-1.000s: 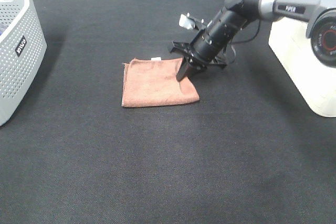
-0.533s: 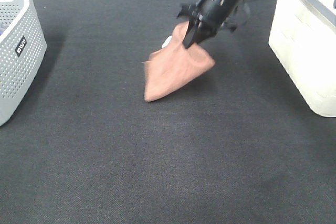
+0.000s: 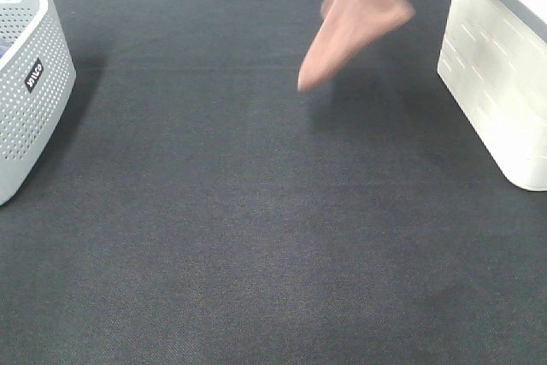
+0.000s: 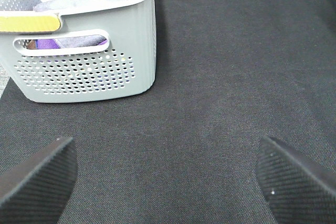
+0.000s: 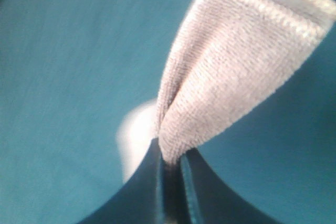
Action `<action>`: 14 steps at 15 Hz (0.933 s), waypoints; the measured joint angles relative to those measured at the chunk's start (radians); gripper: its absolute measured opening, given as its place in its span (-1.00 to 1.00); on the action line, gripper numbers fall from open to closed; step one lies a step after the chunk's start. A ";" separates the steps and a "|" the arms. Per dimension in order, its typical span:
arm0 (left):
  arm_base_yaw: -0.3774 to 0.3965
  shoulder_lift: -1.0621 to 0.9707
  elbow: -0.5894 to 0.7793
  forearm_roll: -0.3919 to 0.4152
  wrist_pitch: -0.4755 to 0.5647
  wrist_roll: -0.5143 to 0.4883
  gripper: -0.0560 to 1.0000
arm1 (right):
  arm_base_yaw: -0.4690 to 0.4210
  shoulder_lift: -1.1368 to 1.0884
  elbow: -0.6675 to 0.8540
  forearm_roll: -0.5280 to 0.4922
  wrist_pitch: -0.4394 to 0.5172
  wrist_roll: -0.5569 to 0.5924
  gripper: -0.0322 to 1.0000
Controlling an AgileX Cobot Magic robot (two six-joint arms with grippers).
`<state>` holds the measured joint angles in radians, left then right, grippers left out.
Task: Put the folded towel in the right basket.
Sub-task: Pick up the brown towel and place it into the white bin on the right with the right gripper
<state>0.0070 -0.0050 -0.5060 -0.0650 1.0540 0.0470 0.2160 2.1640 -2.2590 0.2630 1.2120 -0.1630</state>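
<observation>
Right gripper: the jaws are pinching tight on one corner of the folded towel, and the cloth is bunching between them in the right wrist view. The towel is hanging in the air, clear of the dark table, with its free corner drooping down and toward the middle. It is showing near the top of the high view, beside but not yet over the white right basket.

Left gripper: the fingers are standing wide apart and holding nothing, hovering over the table close to the grey left basket, which is holding other cloths.

Step in hand, as judged: the carry, between pickup and deposit. The next move is calling for travel rightward until the whole towel, trailing corner included, is hanging above the basket's opening, and then a release.
</observation>
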 joint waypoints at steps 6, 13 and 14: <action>0.000 0.000 0.000 0.000 0.000 0.000 0.76 | -0.287 -0.117 0.000 0.146 0.001 -0.004 -0.90; 0.000 0.000 0.000 0.000 0.000 0.000 0.76 | -0.552 -0.122 0.000 0.108 0.001 -0.009 -0.90; 0.000 0.000 0.000 0.000 0.000 0.000 0.76 | -0.553 -0.117 0.000 0.074 0.001 -0.009 -0.90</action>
<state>0.0070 -0.0050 -0.5060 -0.0650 1.0540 0.0470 -0.3370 2.0470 -2.2590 0.3370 1.2130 -0.1720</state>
